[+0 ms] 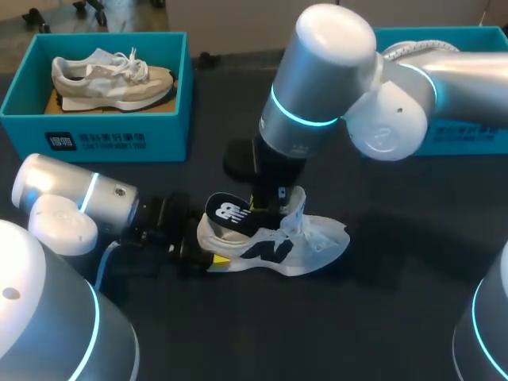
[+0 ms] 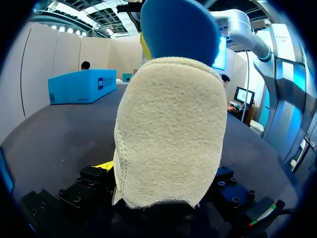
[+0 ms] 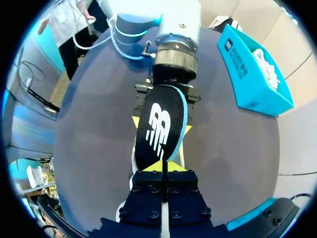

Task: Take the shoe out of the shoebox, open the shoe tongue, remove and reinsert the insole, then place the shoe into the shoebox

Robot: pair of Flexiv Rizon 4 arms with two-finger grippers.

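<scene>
- Heel of shoe (image 2: 171, 134) fills the left wrist view, clamped by left gripper (image 2: 166, 178); head view places it mid-table.
- Jaws of right gripper (image 3: 162, 167) clamp insole (image 3: 158, 126): black top here, blue underside in left wrist view.
- Far left: shoebox (image 1: 103, 131).

Head camera overlooks; both wrist cameras closely face shoe (image 2: 168, 134).

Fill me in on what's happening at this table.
The left gripper clamps the heel of a white shoe resting on the table. The right gripper pinches the black insole, which is raised over the shoe's opening. Whether the insole is coming out or going back in cannot be told. A second shoe sits in the blue shoebox behind.
</scene>
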